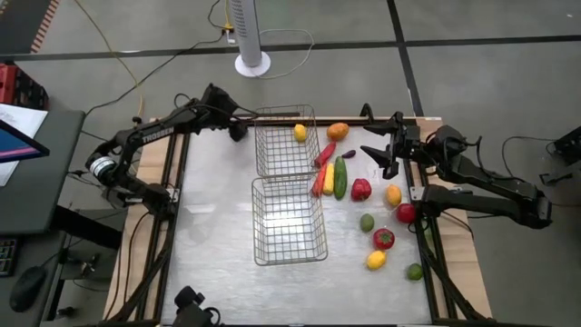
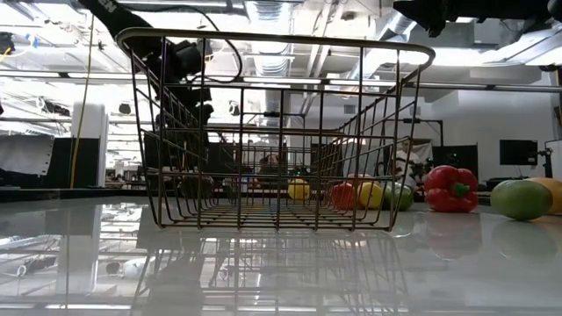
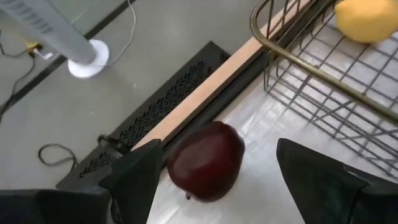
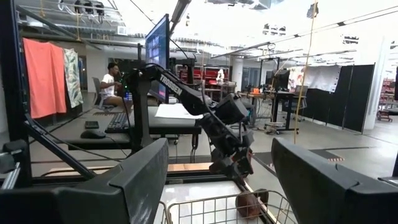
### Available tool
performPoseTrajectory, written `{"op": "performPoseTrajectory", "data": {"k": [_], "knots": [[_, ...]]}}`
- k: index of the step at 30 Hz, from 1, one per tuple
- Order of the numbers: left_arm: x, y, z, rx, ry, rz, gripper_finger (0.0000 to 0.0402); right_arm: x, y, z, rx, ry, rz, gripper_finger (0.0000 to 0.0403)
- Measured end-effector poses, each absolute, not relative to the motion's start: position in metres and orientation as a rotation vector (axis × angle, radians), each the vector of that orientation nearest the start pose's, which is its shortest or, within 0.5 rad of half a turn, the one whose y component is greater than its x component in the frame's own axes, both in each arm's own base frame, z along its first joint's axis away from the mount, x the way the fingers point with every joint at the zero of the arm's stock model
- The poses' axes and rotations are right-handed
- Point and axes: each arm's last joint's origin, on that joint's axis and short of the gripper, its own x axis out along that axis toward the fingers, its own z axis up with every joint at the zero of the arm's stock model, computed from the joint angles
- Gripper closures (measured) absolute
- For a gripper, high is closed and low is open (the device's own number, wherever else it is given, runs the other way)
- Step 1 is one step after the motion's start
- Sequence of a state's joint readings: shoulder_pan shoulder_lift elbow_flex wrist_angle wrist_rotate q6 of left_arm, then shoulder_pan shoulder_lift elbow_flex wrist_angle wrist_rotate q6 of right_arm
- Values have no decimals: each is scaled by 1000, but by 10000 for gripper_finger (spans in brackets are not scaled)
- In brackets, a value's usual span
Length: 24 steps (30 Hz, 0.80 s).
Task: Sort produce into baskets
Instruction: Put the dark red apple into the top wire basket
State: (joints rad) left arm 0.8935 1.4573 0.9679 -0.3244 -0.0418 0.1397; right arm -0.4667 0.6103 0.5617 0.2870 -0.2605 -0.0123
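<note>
A dark red round fruit (image 3: 205,163) lies on the table by its far edge, just left of the far basket (image 1: 286,141), which holds a yellow lemon (image 1: 300,133). My left gripper (image 3: 217,149) hangs open over this fruit, one finger on each side; from above (image 1: 238,130) it hides the fruit. The near basket (image 1: 289,221) has nothing in it. The other produce lies right of the baskets: an orange (image 1: 338,131), a cucumber (image 1: 340,177), red peppers (image 1: 361,189), tomatoes (image 1: 384,239), limes (image 1: 367,222). My right gripper (image 1: 381,150) waits open above the table's far right. My left gripper comes slanting down from the table's left over the dark red fruit. One finger (image 3: 140,171) hangs higher than the fruit and does not touch it. The other finger stands clear of the fruit, which rests on the table.
The table's wooden far edge (image 3: 205,84) runs just behind the fruit, with the far basket's rim (image 3: 292,53) close on the other side. A white fan stand (image 1: 252,62) stands on the floor beyond. The tabletop left of the baskets (image 1: 213,227) is bare but for the fruit.
</note>
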Motion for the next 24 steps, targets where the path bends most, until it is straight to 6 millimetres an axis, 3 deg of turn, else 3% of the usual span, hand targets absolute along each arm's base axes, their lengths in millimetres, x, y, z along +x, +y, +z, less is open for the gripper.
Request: {"op": "performPoseTrajectory", "data": {"k": [9, 13, 24], "knots": [[183, 238, 215, -165, 740, 810, 98, 132, -58, 326, -96, -230, -206, 92], [178, 241, 195, -180, 769, 821, 98, 132, -58, 326, -97, -231, -206, 92], [195, 257, 142, -235, 857, 790, 98, 132, -58, 327, -98, -233, -206, 92]]}}
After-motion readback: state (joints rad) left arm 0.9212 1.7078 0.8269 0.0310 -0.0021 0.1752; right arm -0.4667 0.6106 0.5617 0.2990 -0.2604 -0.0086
